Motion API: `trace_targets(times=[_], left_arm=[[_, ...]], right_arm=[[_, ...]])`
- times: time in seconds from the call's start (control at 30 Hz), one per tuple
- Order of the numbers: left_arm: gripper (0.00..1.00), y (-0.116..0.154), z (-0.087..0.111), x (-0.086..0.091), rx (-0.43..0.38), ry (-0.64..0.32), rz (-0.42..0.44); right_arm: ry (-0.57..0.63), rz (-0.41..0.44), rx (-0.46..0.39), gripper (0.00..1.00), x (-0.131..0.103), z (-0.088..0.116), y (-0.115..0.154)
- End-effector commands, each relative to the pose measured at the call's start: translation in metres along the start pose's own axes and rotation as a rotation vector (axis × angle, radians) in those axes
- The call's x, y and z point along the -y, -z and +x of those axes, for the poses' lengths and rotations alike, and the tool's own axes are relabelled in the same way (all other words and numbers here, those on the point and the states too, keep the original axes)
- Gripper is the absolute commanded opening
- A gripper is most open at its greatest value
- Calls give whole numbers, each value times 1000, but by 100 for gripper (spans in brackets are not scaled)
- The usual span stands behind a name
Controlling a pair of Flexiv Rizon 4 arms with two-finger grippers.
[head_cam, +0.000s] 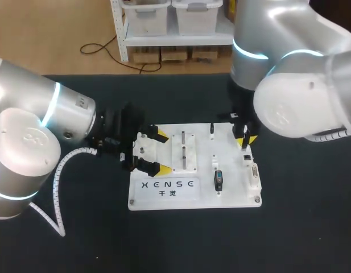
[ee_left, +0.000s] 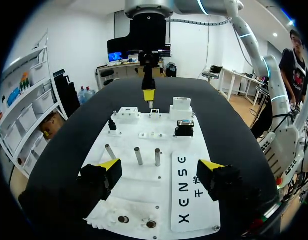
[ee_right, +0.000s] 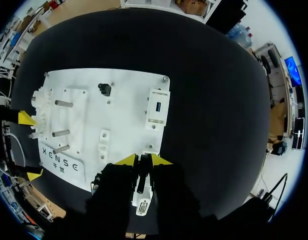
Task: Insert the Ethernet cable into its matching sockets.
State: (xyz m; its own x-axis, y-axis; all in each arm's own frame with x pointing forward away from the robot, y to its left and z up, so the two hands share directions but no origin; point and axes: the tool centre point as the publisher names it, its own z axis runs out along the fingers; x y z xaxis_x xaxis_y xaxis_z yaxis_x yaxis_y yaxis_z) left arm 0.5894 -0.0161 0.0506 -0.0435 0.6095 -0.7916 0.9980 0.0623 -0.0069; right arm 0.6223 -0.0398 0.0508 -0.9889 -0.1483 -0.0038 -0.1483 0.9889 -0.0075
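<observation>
Pinching the slim black Ethernet cable [ee_right: 140,180] between yellow tips, right gripper [ee_right: 141,159] hangs at 2 o'clock over the flat white rectangular board [head_cam: 164,196]. Left gripper [head_cam: 157,152], fingers spread wide, straddles its 9 o'clock edge.

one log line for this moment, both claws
left claw open, straddling board end | right claw shut on ethernet plug at board's opposite edge
</observation>
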Motion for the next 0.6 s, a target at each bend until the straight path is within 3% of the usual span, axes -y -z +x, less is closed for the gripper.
trace_targets(times=[0.03,0.6], left_arm=[[100,0,2,0,6,-3,-1],[100,0,2,0,6,-3,-1]], right_arm=[[-2,-1,4,0,1,3,-2],[1,11,-22,0,7,8,-12]])
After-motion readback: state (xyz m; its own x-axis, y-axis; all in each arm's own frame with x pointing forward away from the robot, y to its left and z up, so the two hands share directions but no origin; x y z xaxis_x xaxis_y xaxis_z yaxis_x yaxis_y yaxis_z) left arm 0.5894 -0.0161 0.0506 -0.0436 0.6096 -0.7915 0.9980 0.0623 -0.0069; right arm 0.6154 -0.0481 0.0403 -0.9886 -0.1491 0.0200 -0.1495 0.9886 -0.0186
